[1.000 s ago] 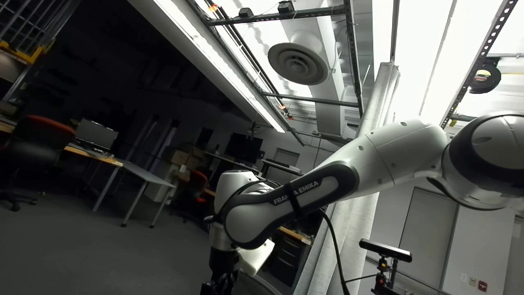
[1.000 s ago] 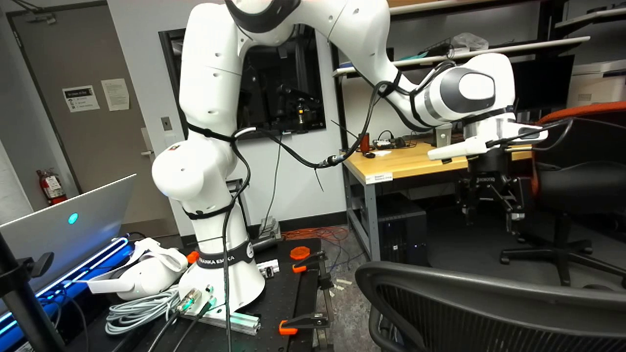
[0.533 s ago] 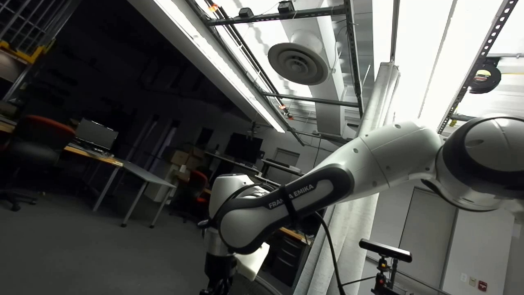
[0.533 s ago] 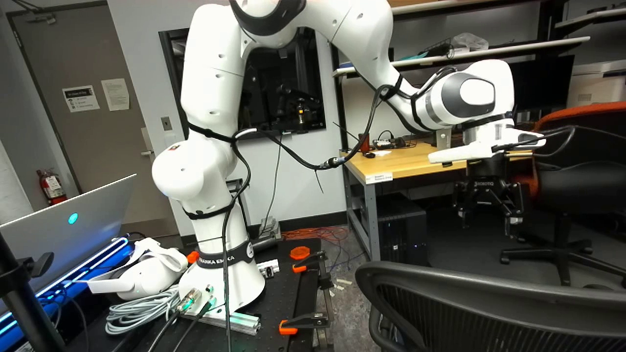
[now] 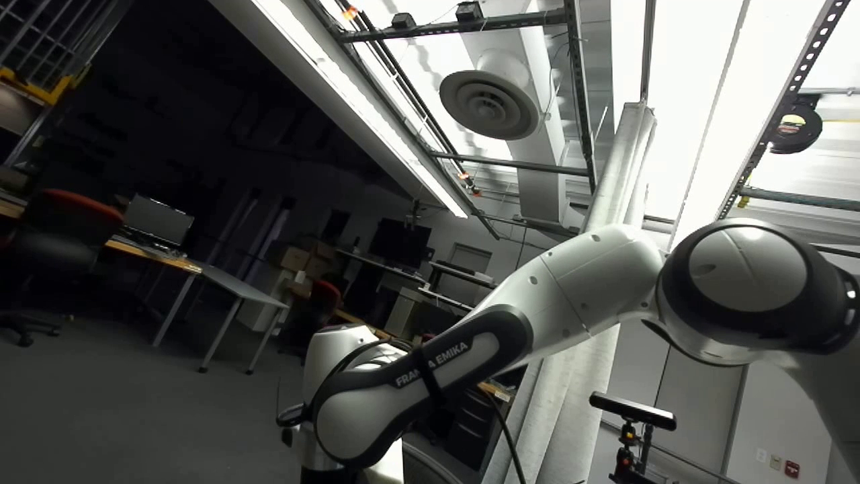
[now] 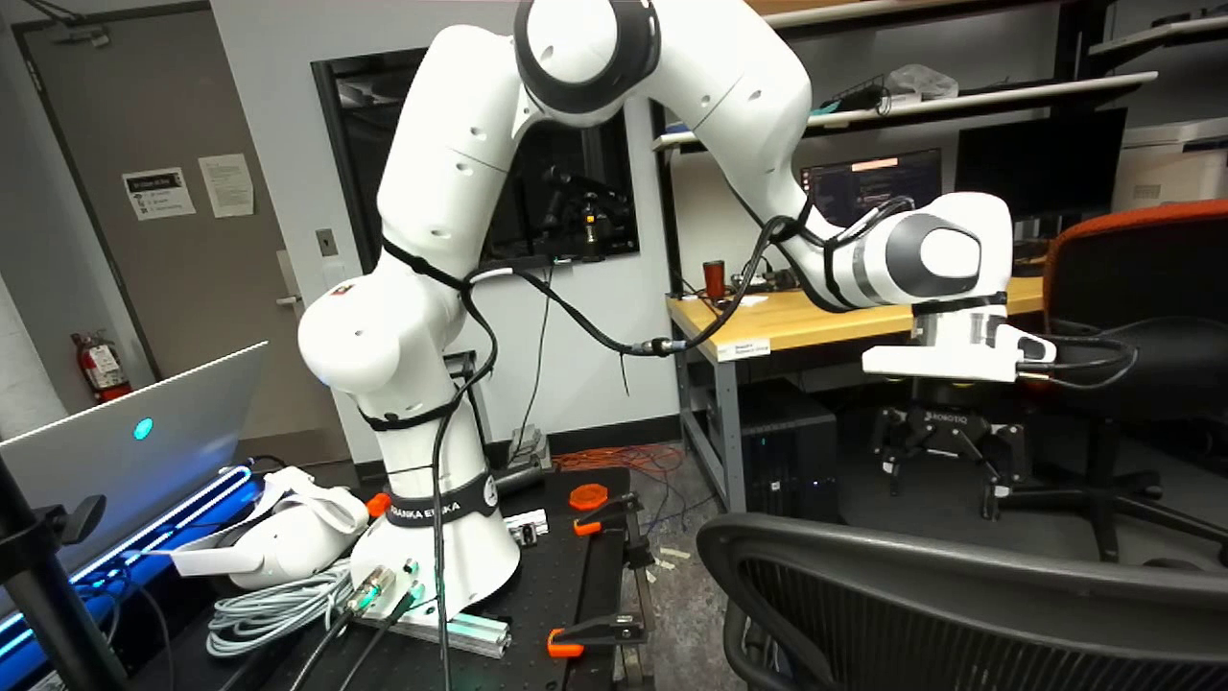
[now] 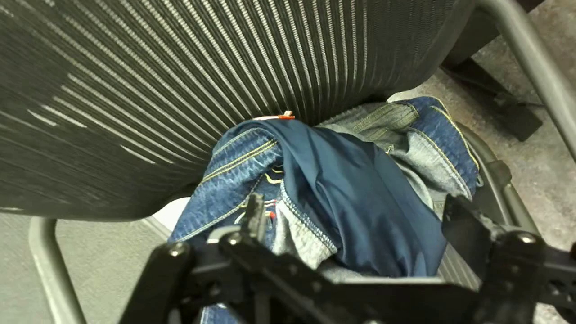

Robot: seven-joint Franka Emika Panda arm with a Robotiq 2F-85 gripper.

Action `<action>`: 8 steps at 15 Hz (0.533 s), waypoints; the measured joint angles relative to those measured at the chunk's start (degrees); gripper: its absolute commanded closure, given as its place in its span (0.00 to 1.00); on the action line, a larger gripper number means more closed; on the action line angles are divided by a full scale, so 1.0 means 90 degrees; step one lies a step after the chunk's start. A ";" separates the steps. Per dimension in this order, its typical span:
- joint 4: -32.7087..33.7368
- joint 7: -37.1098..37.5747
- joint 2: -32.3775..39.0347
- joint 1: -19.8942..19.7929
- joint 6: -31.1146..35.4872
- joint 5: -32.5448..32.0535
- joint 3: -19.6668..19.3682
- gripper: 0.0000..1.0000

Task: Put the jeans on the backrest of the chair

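Gray floor below; jeans crumpled on chair seat beside mesh backrest; fingers spread apart above.

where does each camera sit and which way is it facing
An exterior view: beside the arm, tilted, seemingly angled up at the ceiling vent; part of the arm shows.
An exterior view: near the base, facing the door and desk; nearly the whole arm and gripper show.
Wrist view: on the arm's end, looking down at the backrest and jeans; both gripper fingers show.
Both exterior views share the arm.
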 measured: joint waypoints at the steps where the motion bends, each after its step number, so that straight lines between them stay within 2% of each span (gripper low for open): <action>1: 0.0116 -0.0279 0.0160 -0.0005 -0.0044 0.0000 0.0008 0.00; 4: 0.0470 -0.0880 0.0606 -0.0007 -0.0232 -0.0001 0.0017 0.00; 8: 0.0941 -0.1040 0.1176 0.0018 -0.0355 -0.0082 0.0004 0.01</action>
